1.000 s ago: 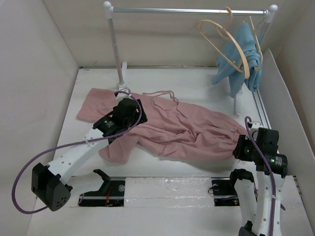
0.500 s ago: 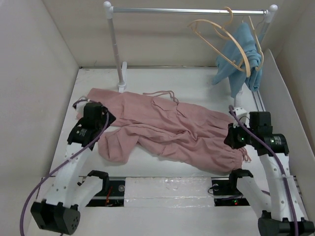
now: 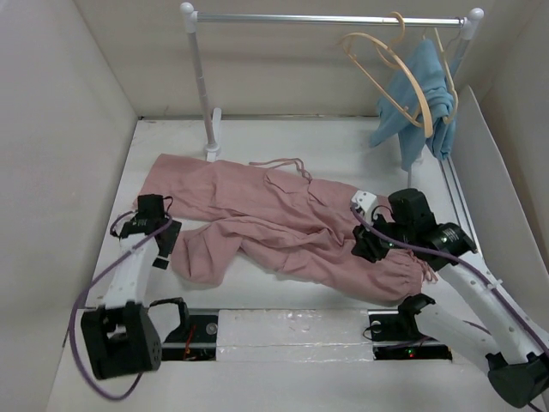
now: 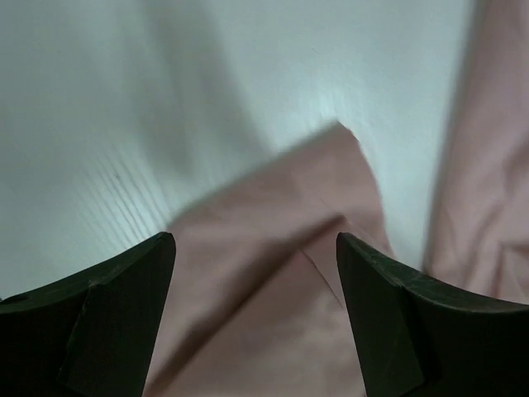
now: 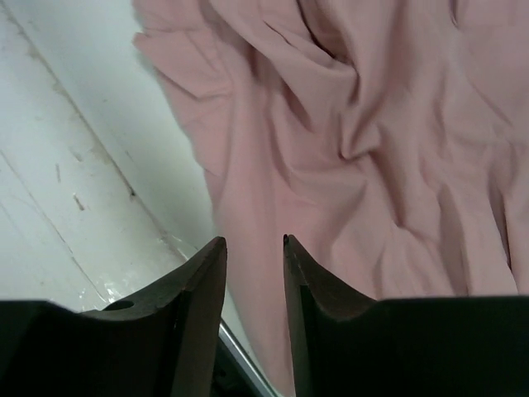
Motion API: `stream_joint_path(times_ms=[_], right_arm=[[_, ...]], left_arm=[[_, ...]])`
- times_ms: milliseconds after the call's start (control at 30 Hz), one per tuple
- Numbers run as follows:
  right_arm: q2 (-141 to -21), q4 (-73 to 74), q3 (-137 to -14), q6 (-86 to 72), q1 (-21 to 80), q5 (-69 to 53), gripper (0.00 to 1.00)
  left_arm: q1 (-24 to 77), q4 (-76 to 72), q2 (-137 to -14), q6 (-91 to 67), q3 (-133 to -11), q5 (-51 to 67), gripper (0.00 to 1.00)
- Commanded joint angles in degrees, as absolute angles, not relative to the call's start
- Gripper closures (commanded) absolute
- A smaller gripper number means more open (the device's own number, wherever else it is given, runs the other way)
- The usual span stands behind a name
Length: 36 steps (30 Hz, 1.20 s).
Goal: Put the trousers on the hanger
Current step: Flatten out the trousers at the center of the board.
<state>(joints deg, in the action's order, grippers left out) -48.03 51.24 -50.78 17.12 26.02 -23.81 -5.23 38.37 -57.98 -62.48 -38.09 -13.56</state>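
The left claw (image 4: pixel 254 240), spread and empty, has drawn back from the middle of the trousers (image 3: pixel 283 223) to their left end, the right claw (image 5: pixel 252 244), narrowly parted, has come in over their right half, and with the hanger (image 3: pixel 403 69) well beyond them, hanging looks unstarted

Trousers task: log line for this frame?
trousers: spread on table, unheld | hanger: empty, on rail | left gripper: open, above trouser edge | right gripper: narrowly open, above fabric
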Motion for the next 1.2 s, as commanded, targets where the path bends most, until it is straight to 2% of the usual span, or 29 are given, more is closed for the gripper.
stream_joint_path(times_ms=[0,200,367,467,567,600,633,767,800,833,933,1033,1167], right_arm=[[-47.4,44.0,-50.7,17.6,30.0,-24.6,0.6],[-48.4,42.2,-49.6,18.5,31.8,-25.5,0.58],[-49.7,41.5,-50.4,19.2,31.8,-25.1,0.58],[-50.4,41.7,-51.6,19.2,31.8,-24.4,0.58],[-50.6,41.7,-52.9,18.6,31.8,-23.4,0.58],[-50.5,41.5,-53.0,18.2,31.8,-23.2,0.58],[-50.4,41.3,-52.6,17.3,31.8,-23.0,0.58],[-50.0,40.7,-52.1,16.6,32.3,-21.4,0.58],[-49.8,40.7,-51.3,16.6,32.3,-19.9,0.58],[-49.8,40.7,-51.3,16.6,32.3,-19.9,0.58],[-49.8,40.6,-49.6,17.1,30.9,-20.0,0.58],[-50.0,39.7,-48.3,17.8,29.1,-21.5,0.58],[-50.5,39.5,-47.6,18.9,27.0,-23.1,0.58]], left_arm=[[-11.1,34.7,-63.8,-59.4,-38.0,-10.4,0.26],[-9.1,32.4,-66.4,-60.5,-39.2,-13.5,0.31],[-6.6,29.4,-75.0,-58.5,-41.0,-13.5,0.31],[-6.6,29.1,-80.6,-58.3,-41.4,-14.5,0.38],[-6.6,27.4,-83.4,-57.8,-41.7,-15.2,0.53],[-6.6,27.3,-83.7,-57.7,-42.0,-15.6,0.84],[-6.6,27.7,-83.8,-57.4,-42.5,-16.1,0.99],[-6.6,34.4,-80.0,-54.6,-53.5,-19.7,1.0],[-6.6,39.1,-74.1,-51.4,-60.9,-23.0,1.0],[-6.6,40.4,-74.0,-51.3,-61.0,-23.0,1.0],[-6.6,45.2,-66.5,-47.9,-71.4,-29.0,1.0],[-6.6,49.5,-60.9,-47.7,-78.3,-30.3,1.0],[-6.6,51.5,-56.2,-49.3,-81.4,-27.0,1.0]])
